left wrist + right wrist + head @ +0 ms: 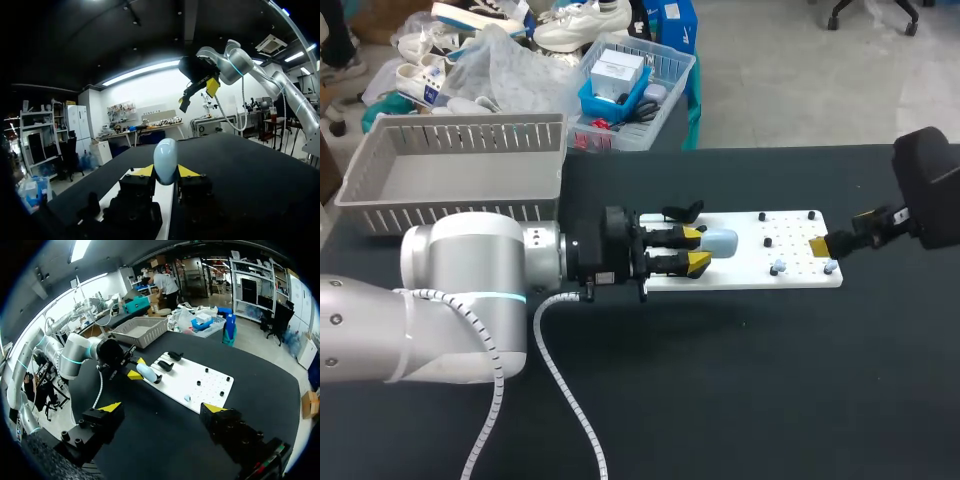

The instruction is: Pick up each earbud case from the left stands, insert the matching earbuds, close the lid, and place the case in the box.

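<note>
Tabletop (770,380) earbuds (777,268) show overhead; left claw (703,249) clamps case (165,160).

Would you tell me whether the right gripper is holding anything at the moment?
No, the right gripper is wide open, with nothing held between its yellow tips.

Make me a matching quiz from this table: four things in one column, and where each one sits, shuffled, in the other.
1. pale blue oval earbud case
2. grey slatted plastic basket
3. small pale blue earbud
4. right claw

A. at the far left of the table
B. open, at the white pegged board's right end
C. between the left claw's yellow tips
D. lying on the board's right half

Pairs: 1-C, 2-A, 3-D, 4-B.
</note>
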Controlling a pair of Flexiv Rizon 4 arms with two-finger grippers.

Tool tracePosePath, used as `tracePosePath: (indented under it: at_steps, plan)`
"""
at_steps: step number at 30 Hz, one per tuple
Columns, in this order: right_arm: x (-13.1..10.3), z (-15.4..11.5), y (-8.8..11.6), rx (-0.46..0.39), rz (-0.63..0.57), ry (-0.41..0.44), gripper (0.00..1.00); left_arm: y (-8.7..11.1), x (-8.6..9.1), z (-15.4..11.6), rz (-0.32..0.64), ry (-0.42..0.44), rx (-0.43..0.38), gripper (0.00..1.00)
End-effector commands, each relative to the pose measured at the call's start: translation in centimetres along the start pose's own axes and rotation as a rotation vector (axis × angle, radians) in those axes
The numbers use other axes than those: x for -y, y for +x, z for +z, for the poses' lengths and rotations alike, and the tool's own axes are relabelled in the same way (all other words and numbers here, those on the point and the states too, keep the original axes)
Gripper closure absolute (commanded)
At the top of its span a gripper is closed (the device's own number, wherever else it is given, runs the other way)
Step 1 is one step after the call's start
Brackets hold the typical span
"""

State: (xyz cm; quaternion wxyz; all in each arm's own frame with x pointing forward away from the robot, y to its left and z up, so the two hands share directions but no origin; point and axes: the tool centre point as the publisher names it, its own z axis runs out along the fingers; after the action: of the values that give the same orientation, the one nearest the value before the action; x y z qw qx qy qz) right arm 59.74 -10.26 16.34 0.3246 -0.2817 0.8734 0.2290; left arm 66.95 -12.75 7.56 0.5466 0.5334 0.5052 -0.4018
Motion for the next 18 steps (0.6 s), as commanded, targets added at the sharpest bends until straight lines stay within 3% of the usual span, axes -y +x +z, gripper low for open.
tracePosePath:
  at_steps: [1,18]
  plan:
    - [-1.0,0.8,0.3,-0.012,0.004,0.127,0.0,0.2,0.0,0.2,-0.002,-0.003,-0.002,1.0]
    - [-2.6,2.6,0.5,-0.039,-0.033,0.129,0.0,0.4,0.3,0.2,-0.034,0.025,-0.015,1.0]
